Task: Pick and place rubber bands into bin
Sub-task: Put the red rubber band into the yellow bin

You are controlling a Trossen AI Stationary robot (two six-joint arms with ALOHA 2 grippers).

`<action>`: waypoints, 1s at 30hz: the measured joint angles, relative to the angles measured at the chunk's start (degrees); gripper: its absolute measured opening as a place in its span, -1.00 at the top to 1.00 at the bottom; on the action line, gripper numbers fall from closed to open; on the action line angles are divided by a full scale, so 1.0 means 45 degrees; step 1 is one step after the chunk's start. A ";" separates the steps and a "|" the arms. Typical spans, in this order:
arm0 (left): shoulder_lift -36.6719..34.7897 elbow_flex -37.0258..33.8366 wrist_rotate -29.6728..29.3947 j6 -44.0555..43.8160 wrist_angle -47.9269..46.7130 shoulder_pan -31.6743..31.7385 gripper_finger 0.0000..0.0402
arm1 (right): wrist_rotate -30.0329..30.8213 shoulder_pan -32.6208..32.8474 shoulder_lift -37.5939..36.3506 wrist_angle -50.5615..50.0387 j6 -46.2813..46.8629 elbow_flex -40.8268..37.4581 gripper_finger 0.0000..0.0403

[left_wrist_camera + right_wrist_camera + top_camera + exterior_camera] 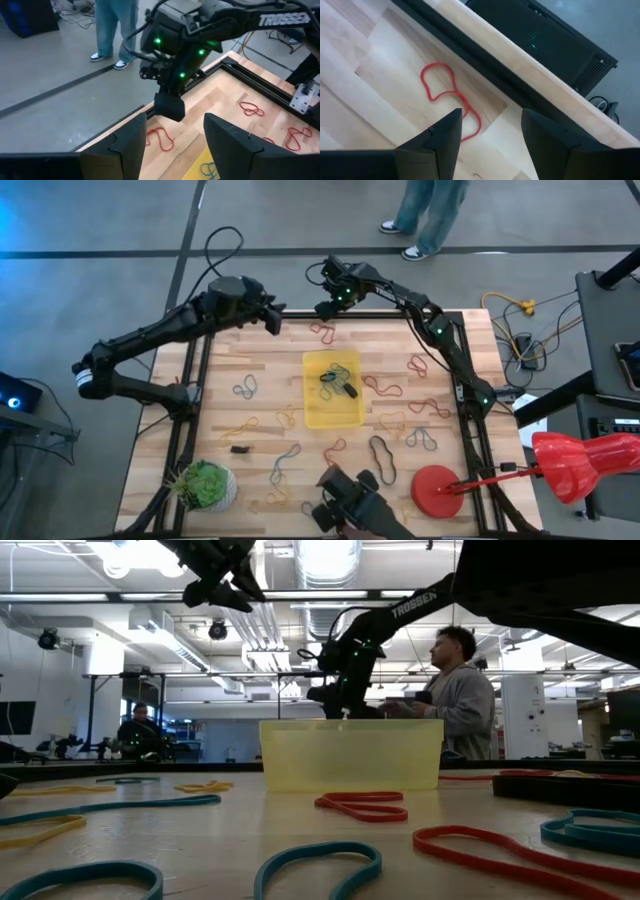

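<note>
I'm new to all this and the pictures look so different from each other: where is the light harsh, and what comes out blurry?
Low view: ceiling lamps glare white, the arms read as dark silhouettes, and the nearest rubber bands look soft while the bin is sharper. High view: even light, a blue glow in the top left corner. Right wrist view: the open right gripper is blurred, the red band on the table clearer.
</note>
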 joint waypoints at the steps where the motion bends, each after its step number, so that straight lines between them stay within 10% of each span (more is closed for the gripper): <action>1: 0.0006 0.0000 -0.0002 0.0002 0.0006 0.0026 0.09 | 0.0004 0.0000 0.0000 0.0058 0.0004 0.0000 0.05; 30: 0.0034 -0.0138 0.0009 -0.0005 0.0016 0.0356 0.09 | -0.0667 -0.0028 0.0714 0.0373 0.0150 -0.0287 0.05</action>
